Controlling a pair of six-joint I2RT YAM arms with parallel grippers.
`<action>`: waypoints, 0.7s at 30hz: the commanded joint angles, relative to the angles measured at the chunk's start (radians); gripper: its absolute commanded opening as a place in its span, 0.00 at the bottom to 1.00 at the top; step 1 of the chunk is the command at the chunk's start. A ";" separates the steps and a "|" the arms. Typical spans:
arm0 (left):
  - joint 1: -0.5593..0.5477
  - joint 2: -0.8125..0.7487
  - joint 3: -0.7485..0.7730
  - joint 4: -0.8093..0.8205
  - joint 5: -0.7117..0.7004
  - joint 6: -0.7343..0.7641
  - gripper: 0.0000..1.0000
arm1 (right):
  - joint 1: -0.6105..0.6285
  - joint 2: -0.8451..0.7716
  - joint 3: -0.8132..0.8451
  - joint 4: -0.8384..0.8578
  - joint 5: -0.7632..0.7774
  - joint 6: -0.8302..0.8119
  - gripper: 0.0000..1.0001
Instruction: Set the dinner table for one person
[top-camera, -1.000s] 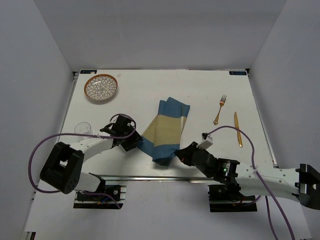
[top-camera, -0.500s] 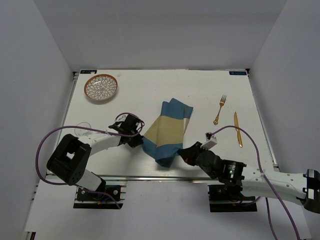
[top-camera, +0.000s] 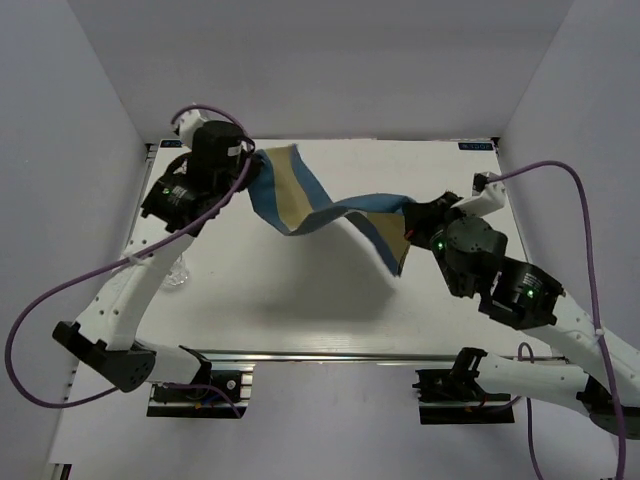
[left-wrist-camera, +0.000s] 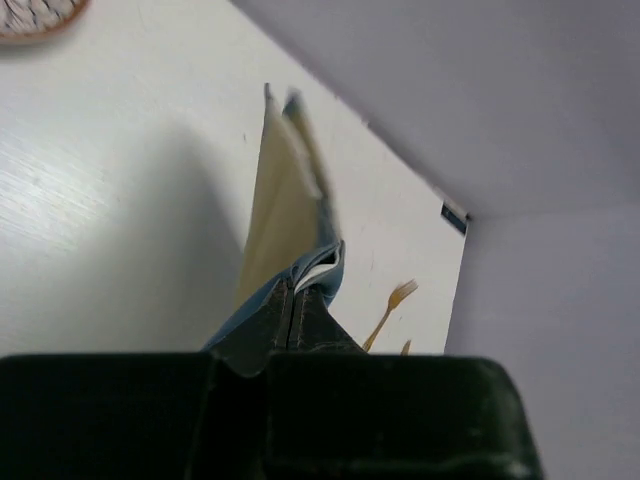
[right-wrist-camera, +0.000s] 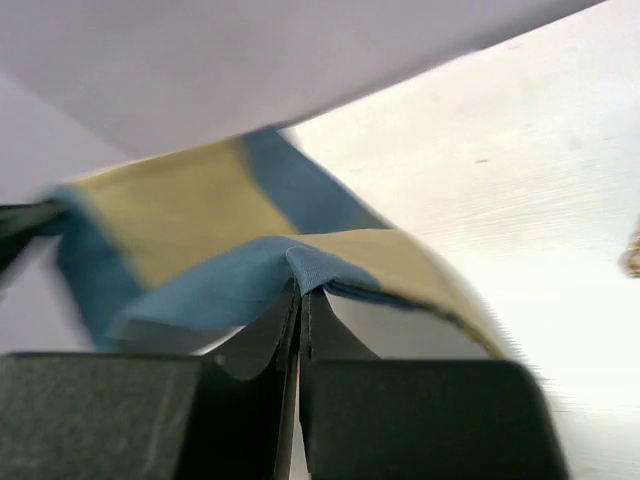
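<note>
Evidently the left tool (top-camera: 252, 165) and the right tool (top-camera: 412, 215) are each clamped fully shut on an edge of the blue-and-tan placemat (top-camera: 300, 195). The left one nips a blue corner between its fingertips, and the right one pinches a folded blue hem. Holding it at two well-separated points, raised high, looks like a way to shake the cloth out of its folds before spreading it flat. The placemat hangs in the air between the tools as a twisted, sagging band. Its long axis runs from one tool across to the other, and a loose end droops below the right tool.

The worktop (top-camera: 300, 290) lies beneath both tools, apart from the cloth, and only a soft shadow touches it under the span. Its long axis runs side to side, parallel to the line between the tools, so the stretched cloth is already lined up with it. A glass (top-camera: 178, 272) stands on the worktop below the left arm. A fork (left-wrist-camera: 388, 305) lies beyond the left tool's tips, toward the right tool's side.
</note>
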 joint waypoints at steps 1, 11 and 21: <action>0.021 0.023 0.067 -0.170 -0.096 0.012 0.00 | -0.095 0.052 0.021 -0.106 0.024 -0.143 0.00; 0.104 0.334 0.567 -0.039 -0.072 0.202 0.00 | -0.543 0.738 1.024 -0.221 -0.380 -0.562 0.00; 0.158 -0.034 -0.104 0.531 -0.055 0.308 0.00 | -0.735 0.529 0.377 0.128 -0.714 -0.513 0.00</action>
